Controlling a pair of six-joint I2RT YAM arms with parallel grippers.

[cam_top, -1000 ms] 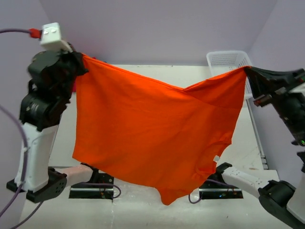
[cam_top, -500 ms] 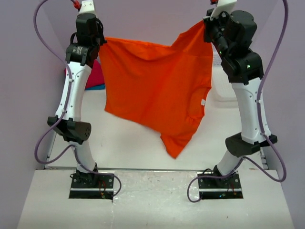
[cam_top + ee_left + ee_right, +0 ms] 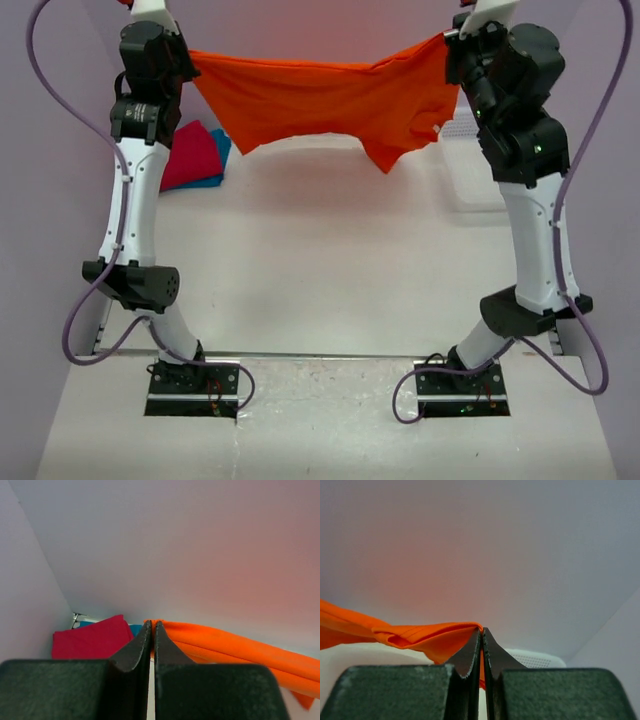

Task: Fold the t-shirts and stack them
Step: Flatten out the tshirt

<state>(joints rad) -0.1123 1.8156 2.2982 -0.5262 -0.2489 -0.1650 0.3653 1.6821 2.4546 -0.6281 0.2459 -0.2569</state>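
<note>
The bright orange t-shirt [image 3: 330,105] hangs stretched in the air between both raised arms, above the far part of the table. My left gripper [image 3: 188,58] is shut on its left corner; the cloth [image 3: 225,645] runs off to the right of the pinched fingers. My right gripper [image 3: 448,45] is shut on its right corner, with the cloth [image 3: 420,635] trailing left. The crimson red t-shirt [image 3: 187,155] lies on the teal blue t-shirt [image 3: 220,145] at the far left of the table; both also show in the left wrist view, red [image 3: 90,637] and teal [image 3: 135,629].
The white lattice basket [image 3: 468,150] stands at the far right, partly hidden behind the right arm; its rim shows in the right wrist view [image 3: 535,657]. Purple walls close the back and both sides. The arm bases [image 3: 195,385] sit at the near edge.
Both arms have swung the orange shirt up and away from the camera. It hung as a long sheet and is now pulled into a wide, shallow band high at the back.
</note>
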